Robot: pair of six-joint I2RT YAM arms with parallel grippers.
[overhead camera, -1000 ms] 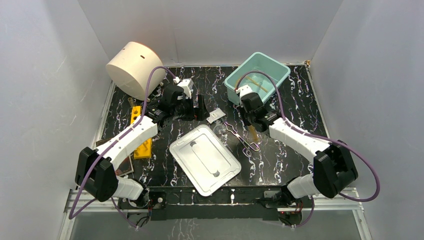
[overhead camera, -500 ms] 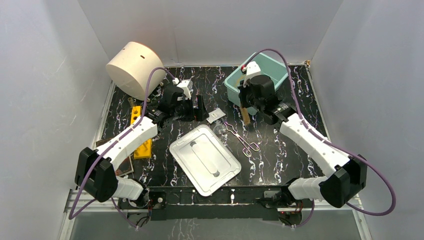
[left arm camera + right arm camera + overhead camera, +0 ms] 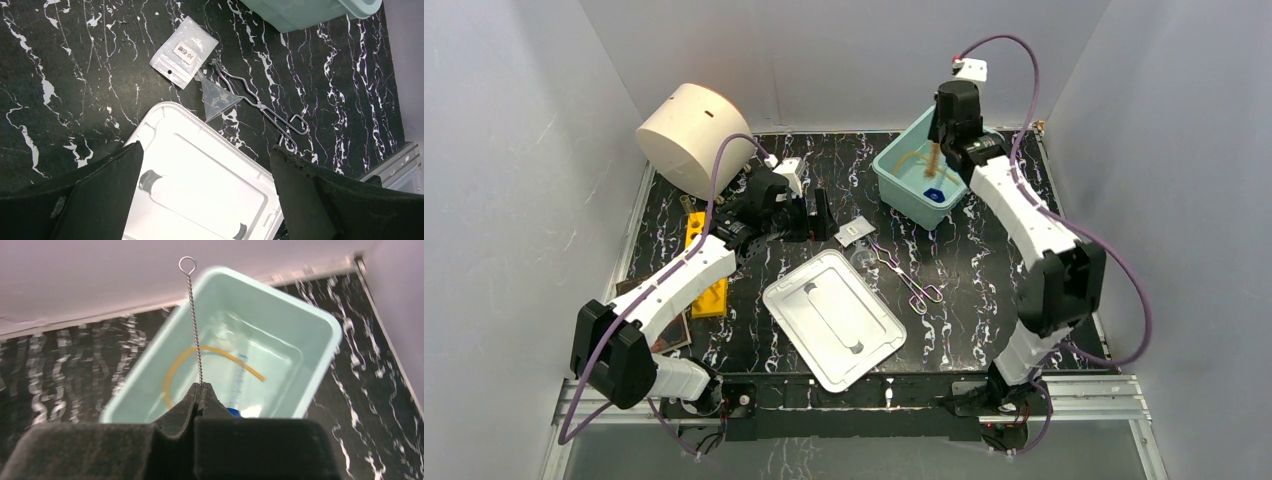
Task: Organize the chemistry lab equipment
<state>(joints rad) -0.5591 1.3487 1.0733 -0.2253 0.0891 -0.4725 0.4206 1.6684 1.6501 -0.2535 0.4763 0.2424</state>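
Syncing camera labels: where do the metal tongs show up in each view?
Top external: tongs lie flat on the table near the centre, just right of the white lid.
Left wrist: tongs lie right of centre, running diagonally, above the white lid.
Right wrist: not in it.
Shared landmark: teal bin, at upper right in top external, at the top edge in left wrist, and filling the middle in right wrist.

Bright even light, soft shadows, right wrist view motion-blurred, other views sharp

Packet (image 3: pixel 856 232) lies left of tongs (image 3: pixel 907 278), behind lid (image 3: pixel 834 318); tubing (image 3: pixel 227 354) in bin (image 3: pixel 902 192).
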